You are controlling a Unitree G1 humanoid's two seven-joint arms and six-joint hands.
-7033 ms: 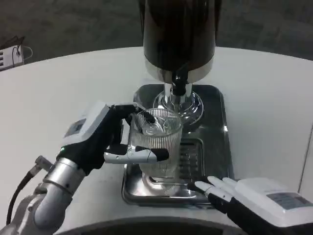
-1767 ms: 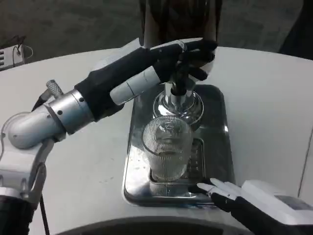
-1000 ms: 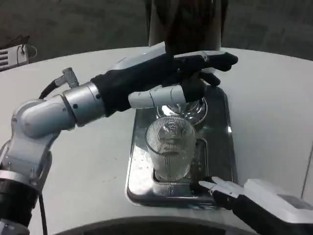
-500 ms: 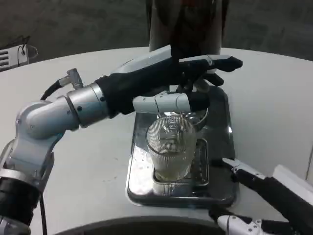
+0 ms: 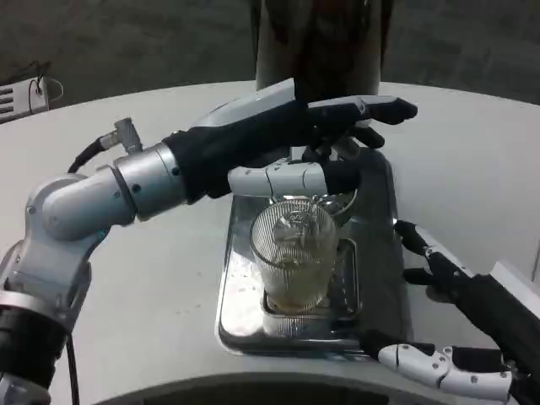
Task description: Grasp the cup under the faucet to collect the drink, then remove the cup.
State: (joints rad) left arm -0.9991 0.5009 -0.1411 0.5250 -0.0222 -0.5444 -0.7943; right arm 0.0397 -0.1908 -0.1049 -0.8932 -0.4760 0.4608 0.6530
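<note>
Cup (image 5: 294, 253) stands on the steel tray (image 5: 375, 278) just below the left hand (image 5: 291, 139), which presses the faucet, while the right hand (image 5: 447, 325) waits beside it, fingers spread, holding nothing.

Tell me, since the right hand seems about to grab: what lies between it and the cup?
Head view: only bare tray separates the open right hand from the ribbed cup.

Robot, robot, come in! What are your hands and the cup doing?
Left hand on the faucet above the cup. Right hand open beside the tray. Cup stands unheld, drink pooling inside.
</note>
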